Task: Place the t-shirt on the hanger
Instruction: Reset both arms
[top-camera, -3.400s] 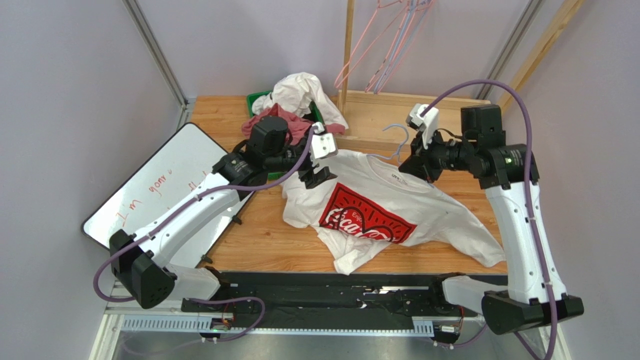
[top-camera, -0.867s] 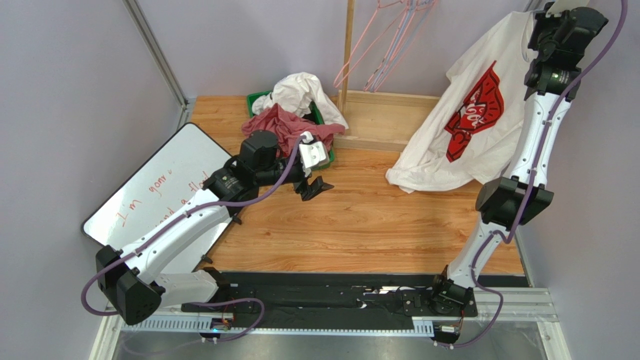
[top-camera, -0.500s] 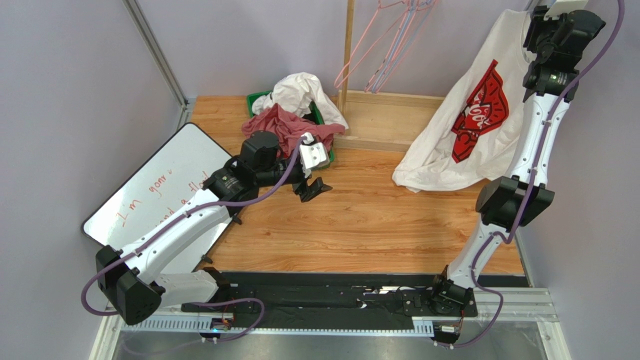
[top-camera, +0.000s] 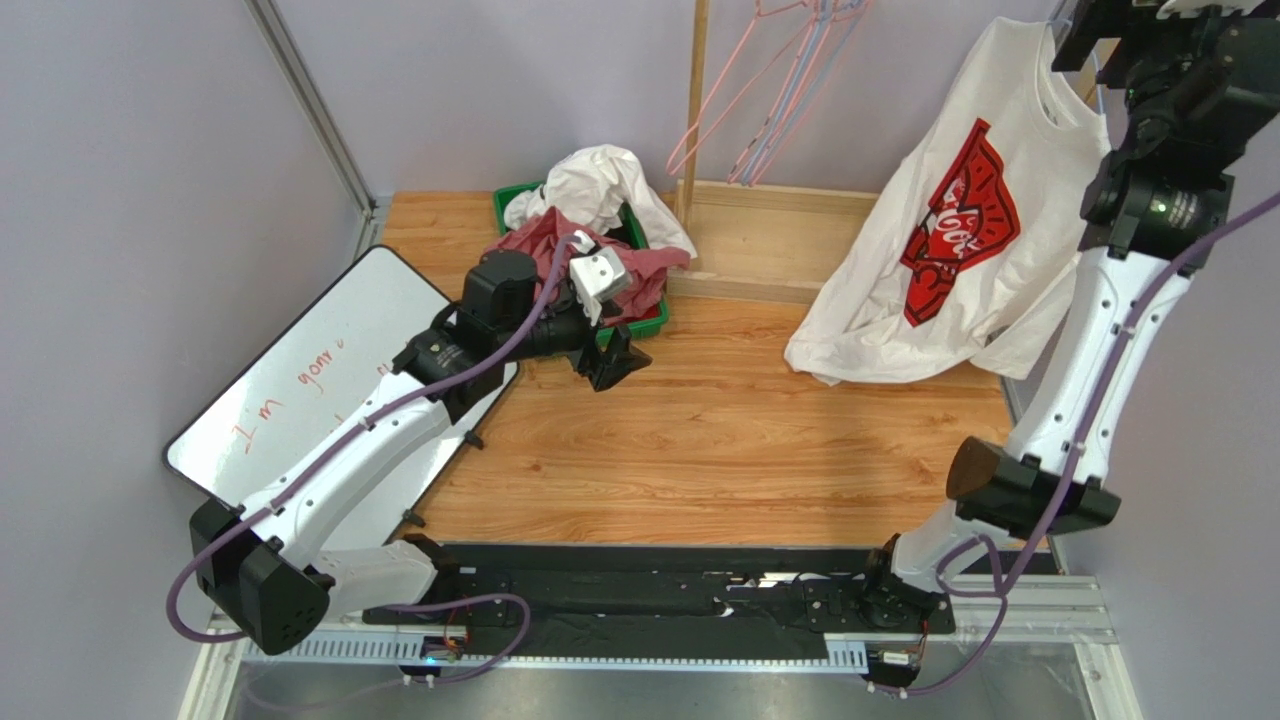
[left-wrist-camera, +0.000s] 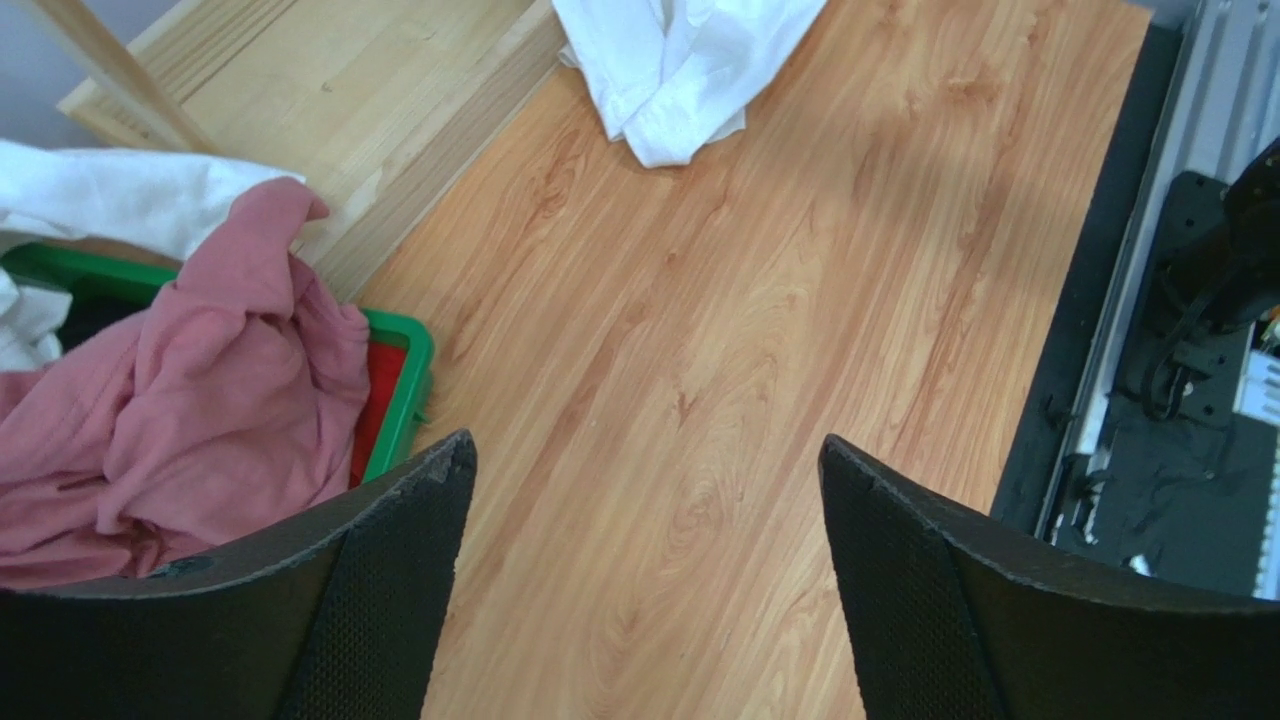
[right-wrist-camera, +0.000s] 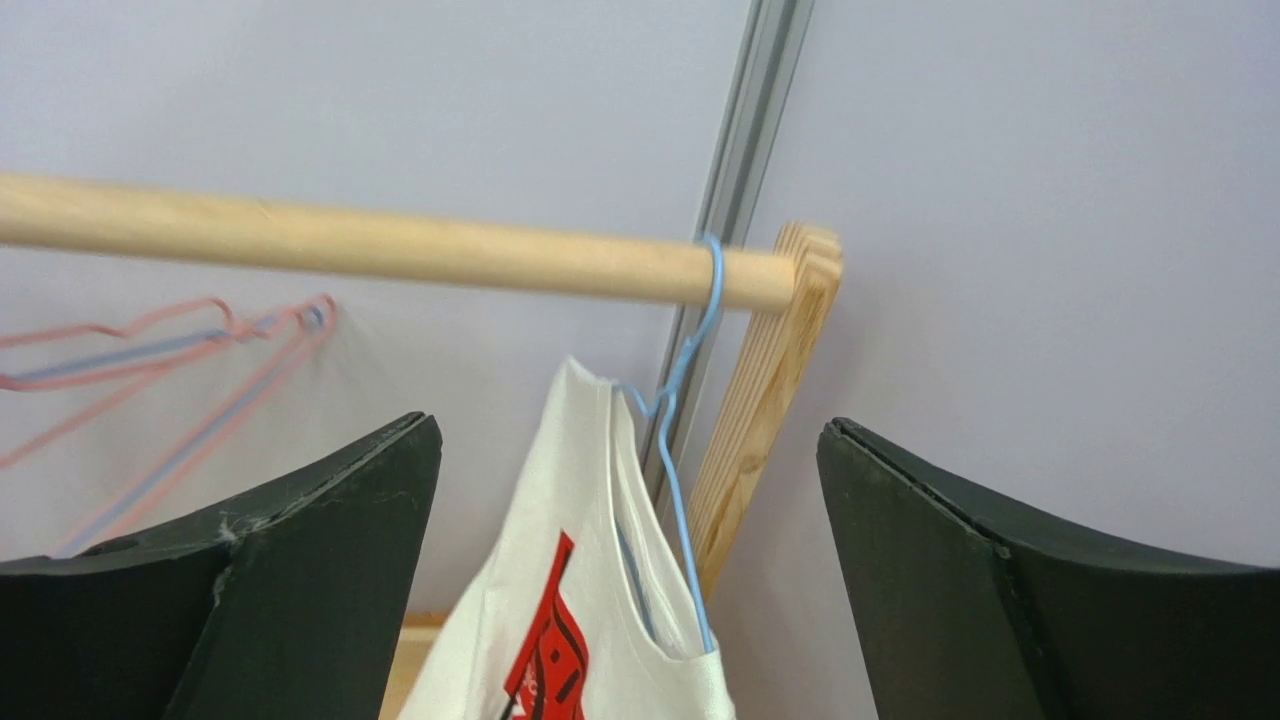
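Observation:
The white t-shirt with its red print hangs at the upper right, its hem resting on the wooden table. In the right wrist view the t-shirt sits on the pale blue hanger, whose hook goes over the wooden rod. My right gripper is open, its jaws wide apart on either side of the collar and touching nothing. My left gripper hovers open over bare table beside the green bin; the left wrist view shows nothing between its fingers.
A green bin holds a pink garment and a plain white one. Pink and lavender hangers hang from the rod by the wooden post. A whiteboard lies at the left. A raised wooden base lies behind.
My right gripper has opened, let go of the hanger and drawn back to the right. The t-shirt now hangs on the rod alone. My left gripper shifted slightly left toward the bin.

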